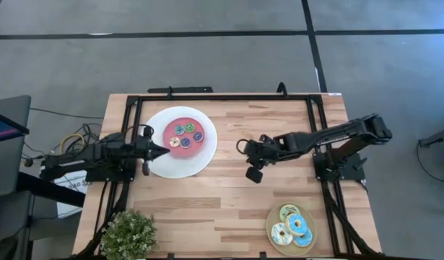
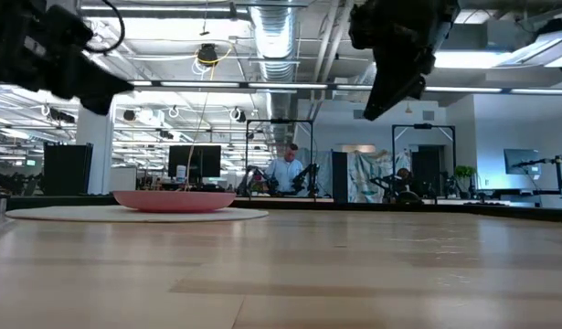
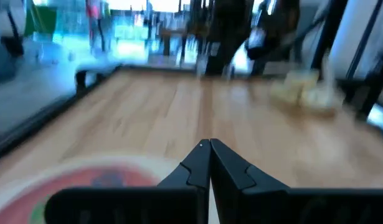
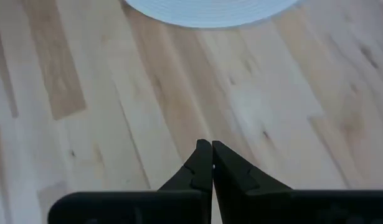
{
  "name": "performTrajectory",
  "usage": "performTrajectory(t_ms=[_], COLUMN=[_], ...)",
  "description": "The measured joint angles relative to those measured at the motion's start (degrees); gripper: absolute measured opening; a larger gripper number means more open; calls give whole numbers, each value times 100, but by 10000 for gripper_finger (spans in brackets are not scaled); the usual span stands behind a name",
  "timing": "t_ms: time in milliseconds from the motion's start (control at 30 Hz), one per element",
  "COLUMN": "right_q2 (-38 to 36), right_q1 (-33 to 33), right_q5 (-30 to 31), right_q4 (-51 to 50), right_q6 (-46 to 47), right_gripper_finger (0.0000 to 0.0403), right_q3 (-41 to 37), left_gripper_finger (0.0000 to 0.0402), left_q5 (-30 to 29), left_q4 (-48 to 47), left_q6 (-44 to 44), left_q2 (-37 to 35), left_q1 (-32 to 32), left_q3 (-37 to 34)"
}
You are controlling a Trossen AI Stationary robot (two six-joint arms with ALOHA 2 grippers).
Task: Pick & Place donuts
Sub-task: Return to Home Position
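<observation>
High view: the white plate with a pink centre, the larger dish, lies on the left half of the table and holds five tiny donuts clustered on the pink; I make out green, blue, purple and orange ones. The smaller tan plate sits near the front right corner and carries the four larger donuts, packed touching: light green, cream and two blue.

The left gripper hovers over the white plate's left edge, fingers pressed together and holding nothing. The right gripper hangs above bare wood between the two plates, fingers likewise together and empty.

The table is pale butcher-block wood in a black frame, with a potted plant at its front left corner. Beyond it, the low view shows an open workshop with ceiling ducts, monitors and a person far off.
</observation>
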Motion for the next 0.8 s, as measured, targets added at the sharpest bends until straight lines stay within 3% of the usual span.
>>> performTrajectory(t_ms=[233, 500, 800], right_q2=[-658, -1992, -3739], right_q1=[-100, 19, 17], right_q5=[114, 142, 310], right_q4=[-13, 586, 1771], right_q6=[48, 19, -374], right_gripper_finger=[1, 0, 0], right_q3=[-570, -1751, -3301], left_gripper_finger=[0, 0, 0], left_q5=[-535, -818, -812], left_q4=[1326, 1349, 1338], left_q6=[-566, 59, 106], left_q2=[-42, -44, -20], left_q1=[-307, -449, -451], left_q3=[-562, -563, -566])
